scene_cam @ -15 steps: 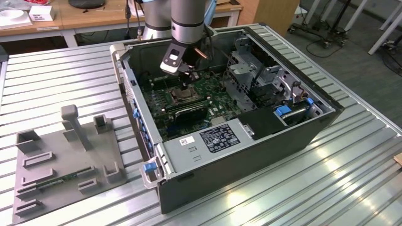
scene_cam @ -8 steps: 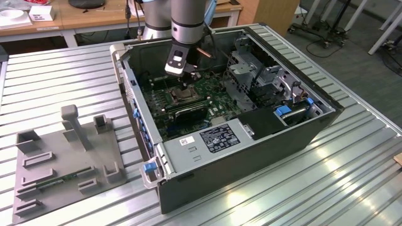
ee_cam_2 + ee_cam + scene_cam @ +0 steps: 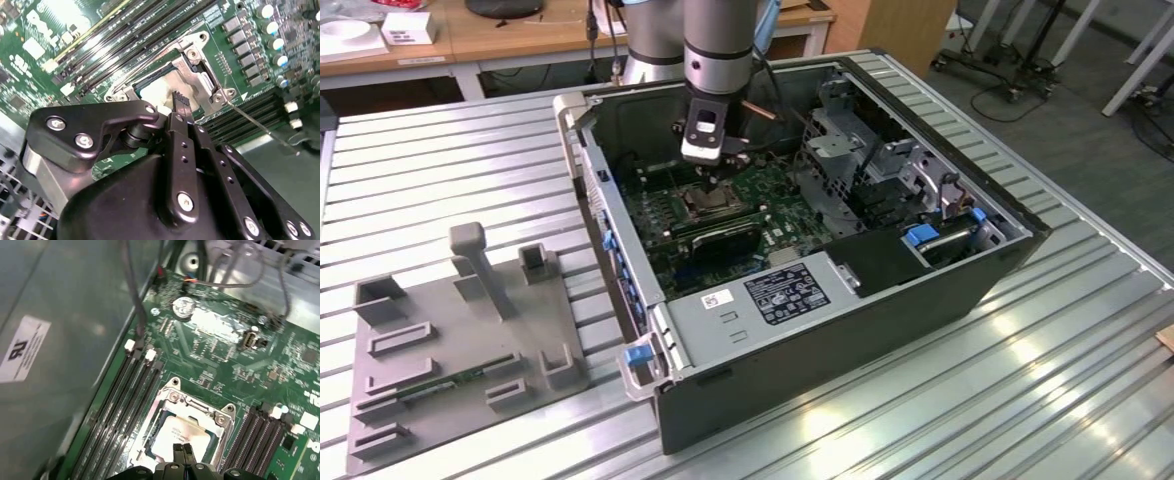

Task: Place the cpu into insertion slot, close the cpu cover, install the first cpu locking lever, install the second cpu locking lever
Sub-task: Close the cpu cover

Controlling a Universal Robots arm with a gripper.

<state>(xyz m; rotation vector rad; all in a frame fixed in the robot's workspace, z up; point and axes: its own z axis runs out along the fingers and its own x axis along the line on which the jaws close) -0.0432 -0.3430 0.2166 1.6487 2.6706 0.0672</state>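
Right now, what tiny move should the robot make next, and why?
Probably press the end effector gently straight down. It is shut, with its tip at the edge of the cpu cover, which looks lowered around the cpu, while a thin locking lever sticks out to the side, not yet latched.

The cpu (image 3: 181, 436) has a dull grey metal top. The insertion slot (image 3: 199, 406) has a shiny metal rim. The gripper (image 3: 181, 100) is matt black with shiny screws.
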